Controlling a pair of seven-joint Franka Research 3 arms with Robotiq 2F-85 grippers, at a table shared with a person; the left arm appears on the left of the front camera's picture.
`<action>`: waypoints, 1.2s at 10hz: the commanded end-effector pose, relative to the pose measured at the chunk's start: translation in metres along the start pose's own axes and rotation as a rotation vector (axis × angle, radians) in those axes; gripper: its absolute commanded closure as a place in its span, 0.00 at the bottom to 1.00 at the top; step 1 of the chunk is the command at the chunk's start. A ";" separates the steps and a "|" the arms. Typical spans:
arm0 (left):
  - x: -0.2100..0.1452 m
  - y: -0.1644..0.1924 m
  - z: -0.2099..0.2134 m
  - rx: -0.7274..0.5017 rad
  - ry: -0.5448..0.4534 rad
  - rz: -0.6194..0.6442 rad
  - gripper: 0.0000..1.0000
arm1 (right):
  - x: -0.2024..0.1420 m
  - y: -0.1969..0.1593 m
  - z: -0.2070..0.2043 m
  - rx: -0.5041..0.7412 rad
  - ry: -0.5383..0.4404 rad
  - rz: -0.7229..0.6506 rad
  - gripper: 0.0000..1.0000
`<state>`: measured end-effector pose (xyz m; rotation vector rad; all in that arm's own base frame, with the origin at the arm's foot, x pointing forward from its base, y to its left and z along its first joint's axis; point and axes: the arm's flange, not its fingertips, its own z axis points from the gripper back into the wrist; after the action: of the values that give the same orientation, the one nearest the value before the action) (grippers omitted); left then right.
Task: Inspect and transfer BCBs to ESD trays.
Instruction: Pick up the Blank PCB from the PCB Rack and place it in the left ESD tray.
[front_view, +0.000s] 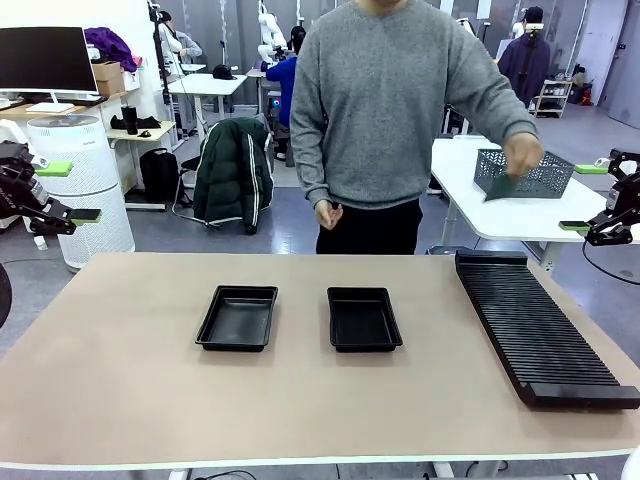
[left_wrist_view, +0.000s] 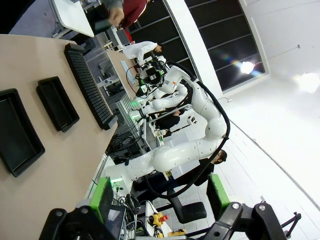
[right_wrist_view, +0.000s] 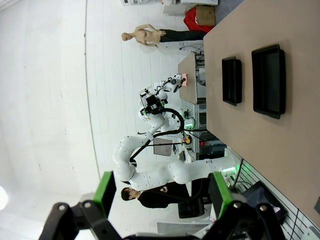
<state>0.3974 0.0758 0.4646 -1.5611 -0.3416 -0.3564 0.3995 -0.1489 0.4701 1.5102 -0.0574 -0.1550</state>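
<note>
Table (front_view: 120, 380): a wide tan top that carries the slotted rack and both trays.
Person (front_view: 400, 110): in a grey sweater, standing at the far edge, beyond and to the left of the rack's far end.
Slotted rack (front_view: 540, 335): long and black. It lies along the table's right side and runs from the far edge toward the near one.
ESD trays (front_view: 238, 318) (front_view: 364, 319): two shallow black trays side by side, left of the rack and apart from each other. The one beside the rack is well clear of it. Both floors are bare.
Mesh basket (front_view: 555, 178): grey, on a white table behind the rack's far end.
Left gripper (front_view: 72, 191): raised off the table's left edge, on the far side of both trays from the rack. Its jaws are spread wide with nothing between them (its own wrist view shows this too).
Right gripper (front_view: 582, 198): raised off the table's right edge, jaws wide apart and empty.
Hand (front_view: 523, 155): the person's, held at the basket.
BCB (front_view: 505, 186): a flat dark-green board in that hand, in front of the basket and beyond the rack's far end.
</note>
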 end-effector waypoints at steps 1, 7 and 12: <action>-0.002 -0.001 -0.001 0.007 -0.013 -0.004 0.00 | -0.002 0.001 0.000 0.001 -0.003 0.003 0.00; -0.002 -0.001 -0.001 0.007 -0.013 -0.004 0.00 | -0.002 0.001 0.000 0.001 -0.003 0.003 0.00; -0.002 -0.001 -0.001 0.007 -0.013 -0.004 0.00 | -0.002 0.001 0.000 0.001 -0.003 0.003 0.00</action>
<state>0.3974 0.0758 0.4645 -1.5611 -0.3416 -0.3564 0.3995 -0.1489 0.4701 1.5102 -0.0574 -0.1550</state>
